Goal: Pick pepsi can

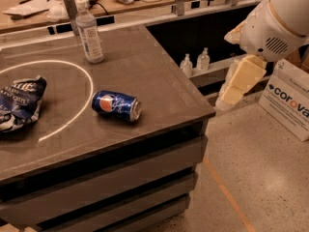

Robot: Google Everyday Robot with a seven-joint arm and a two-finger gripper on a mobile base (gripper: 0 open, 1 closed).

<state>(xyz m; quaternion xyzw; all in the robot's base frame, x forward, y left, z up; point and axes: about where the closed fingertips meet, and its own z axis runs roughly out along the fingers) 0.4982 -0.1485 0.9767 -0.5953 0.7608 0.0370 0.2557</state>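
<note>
Camera view: fills the left and centre of the frame with a broad table (pixel 145 71), matte grey-brown on top, dark slatted drawer-like fronts below, corner toward the lower right. Marked on the top at left with a thin white ring (pixel 90 88), only partly in frame. Lying on its side just outside that ring, near the frame's centre: the pepsi can (pixel 116 105), glossy blue metal cylinder, round red-white-blue logo facing up, silver end turned to the right. At the left edge, inside the ring, a crumpled blue-and-white foil snack bag (pixel 19 103), well apart from the can. Upright at upper left, a clear plastic bottle (pixel 90 33) with a white label. Behind, a wooden bench (pixel 48 6) with scattered clutter. To the right of the table, a low shelf with two small clear bottles (pixel 195 62), a white box (pixel 289 100) with dark lettering, and speckled pale floor (pixel 270 178) crossed by an orange line. At upper right, a smooth white arm (pixel 280 18); below it the cream gripper (pixel 236 86), hanging over the floor beside the table's corner, well apart from the can, touching nothing visible; it is fully open.
</note>
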